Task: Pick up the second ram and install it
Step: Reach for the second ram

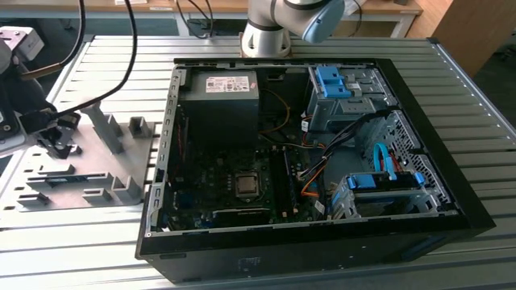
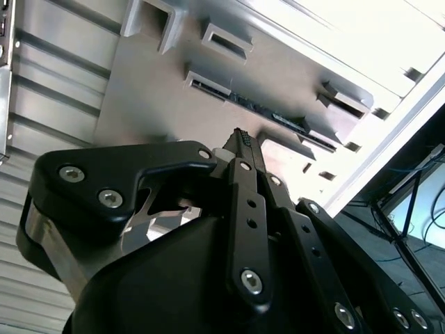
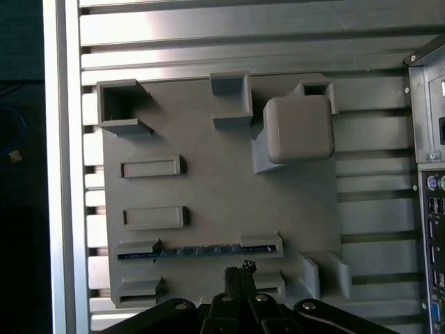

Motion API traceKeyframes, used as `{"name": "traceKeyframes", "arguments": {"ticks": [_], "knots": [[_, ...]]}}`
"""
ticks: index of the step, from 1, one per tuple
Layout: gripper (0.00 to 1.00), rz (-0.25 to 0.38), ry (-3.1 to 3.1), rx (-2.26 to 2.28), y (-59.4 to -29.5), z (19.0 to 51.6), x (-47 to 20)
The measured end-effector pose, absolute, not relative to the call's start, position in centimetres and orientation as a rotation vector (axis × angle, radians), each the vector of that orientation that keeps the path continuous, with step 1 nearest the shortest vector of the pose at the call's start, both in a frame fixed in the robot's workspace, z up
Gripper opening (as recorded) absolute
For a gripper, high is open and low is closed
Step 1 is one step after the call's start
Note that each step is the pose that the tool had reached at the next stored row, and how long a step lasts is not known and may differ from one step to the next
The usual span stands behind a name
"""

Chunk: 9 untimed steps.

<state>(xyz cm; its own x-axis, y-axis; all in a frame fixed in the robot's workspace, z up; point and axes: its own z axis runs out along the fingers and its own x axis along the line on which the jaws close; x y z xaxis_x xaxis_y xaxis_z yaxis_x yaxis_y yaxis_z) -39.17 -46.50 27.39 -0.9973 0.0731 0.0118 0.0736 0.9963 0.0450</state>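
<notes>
The gripper (image 3: 238, 268) was black. The second ram (image 3: 198, 250) was dark blue. The holder plate (image 3: 208, 195) was plain grey. The table (image 3: 243, 28) was silver with stripes. The computer case (image 1: 322, 260) was black.

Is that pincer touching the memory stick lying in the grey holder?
Apart. In the second wrist view, a strip of bare grey holder shows between the pincer and the second ram.
</notes>
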Motion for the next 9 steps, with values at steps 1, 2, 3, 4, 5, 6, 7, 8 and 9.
{"name": "traceKeyframes", "arguments": {"ticks": [1, 2, 3, 4, 5, 6, 7, 8, 9], "knots": [[0.1, -0.071, -3.129, -0.115, -46.5, 27.2, -39.2], [0.1, -0.071, -3.129, -0.115, -46.5, 27.0, -39.2], [0.1, -0.071, -3.128, -0.115, -46.5, 26.9, -39.4], [0.1, -0.071, -3.128, -0.115, -46.6, 26.7, -39.5], [0.1, -0.071, -3.129, -0.114, -46.6, 26.5, -39.7], [0.1, -0.071, -3.129, -0.113, -46.6, 26.3, -39.9], [0.1, -0.071, -3.129, -0.107, -46.6, 26.1, -40.0], [0.1, -0.071, -3.129, -0.098, -46.6, 26.0, -40.0], [0.1, -0.071, -3.128, -0.09, -46.6, 25.8, -40.1]]}}
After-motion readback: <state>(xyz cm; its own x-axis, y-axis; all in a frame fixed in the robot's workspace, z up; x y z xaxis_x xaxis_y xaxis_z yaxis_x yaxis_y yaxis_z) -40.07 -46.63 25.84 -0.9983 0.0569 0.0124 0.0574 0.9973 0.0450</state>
